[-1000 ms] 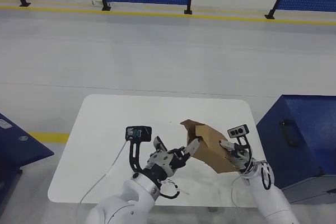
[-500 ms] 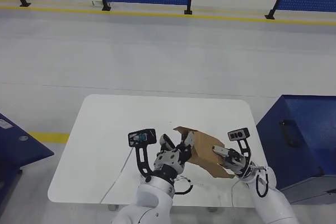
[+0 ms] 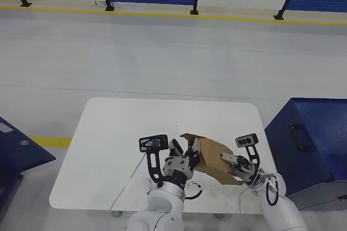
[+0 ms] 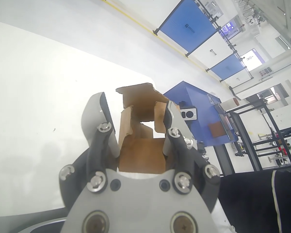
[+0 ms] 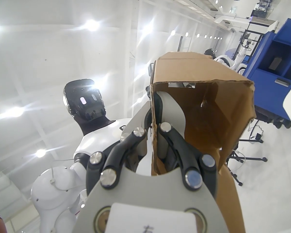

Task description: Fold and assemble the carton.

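The brown carton (image 3: 211, 155) is held well above the white table (image 3: 115, 144), near its front right part, lying tilted with one open end toward the left arm. My left gripper (image 3: 186, 155) stands open at that end. In the left wrist view its fingers (image 4: 104, 117) straddle the carton (image 4: 141, 153); one touches a side flap, the other stands a little off. My right gripper (image 3: 230, 161) is shut on the carton's other end. In the right wrist view it (image 5: 153, 115) pinches one wall of the carton (image 5: 208, 112), one finger inside and one outside.
A blue bin (image 3: 312, 144) stands just off the table's right edge, close to the right arm. Another blue unit (image 3: 11, 150) sits to the left of the table. A thin cable (image 3: 130, 182) trails over the table's front. The table's back and left parts are bare.
The left arm moved right, up to the carton, and its fingers now straddle the open end. The right gripper brought the carton lower and a little to the left.
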